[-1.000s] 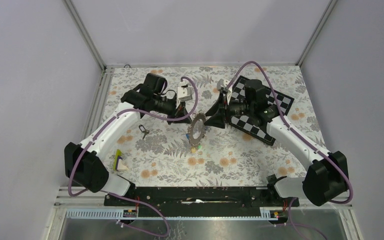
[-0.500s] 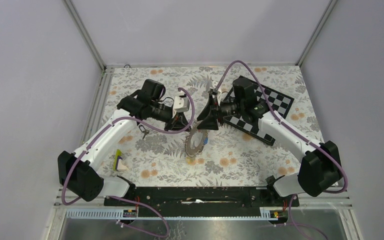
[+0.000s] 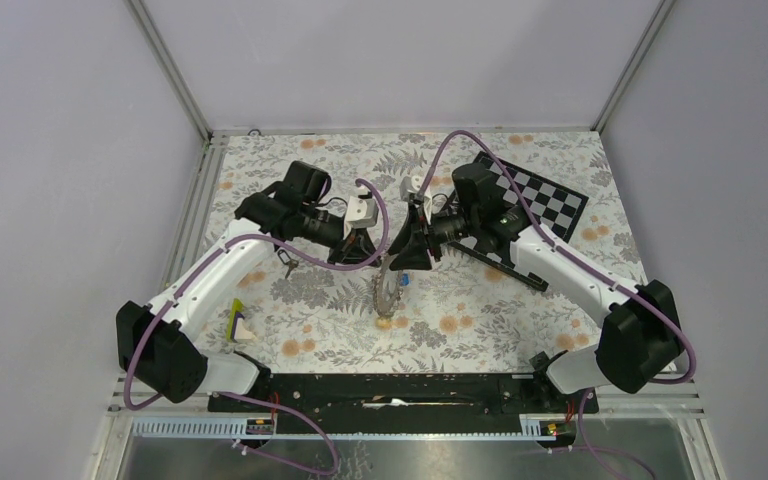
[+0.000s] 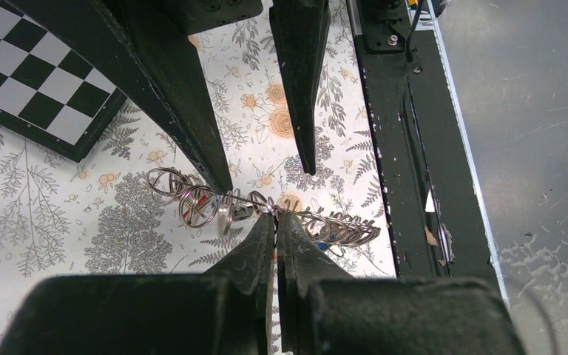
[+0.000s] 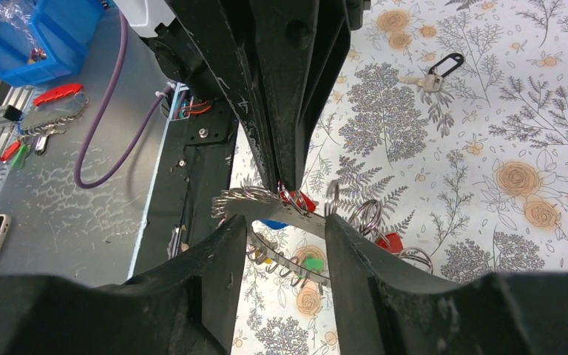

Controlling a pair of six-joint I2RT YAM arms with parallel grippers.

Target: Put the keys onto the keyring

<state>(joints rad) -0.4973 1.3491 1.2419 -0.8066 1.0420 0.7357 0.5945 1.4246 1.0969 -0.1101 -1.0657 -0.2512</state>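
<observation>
At frame centre, the closed left gripper [image 4: 274, 220] pinches the upright keyring [image 3: 390, 285]; the right gripper [image 5: 285, 223], jaws parted, straddles its rim.

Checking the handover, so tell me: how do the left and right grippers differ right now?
The left gripper is shut, pinching the rim of the keyring; the right gripper is open, its jaws straddling that ring. The left gripper reaches in from the left in the overhead view, the right gripper from the right. Both are black, two-fingered and meet at the keyring.
</observation>
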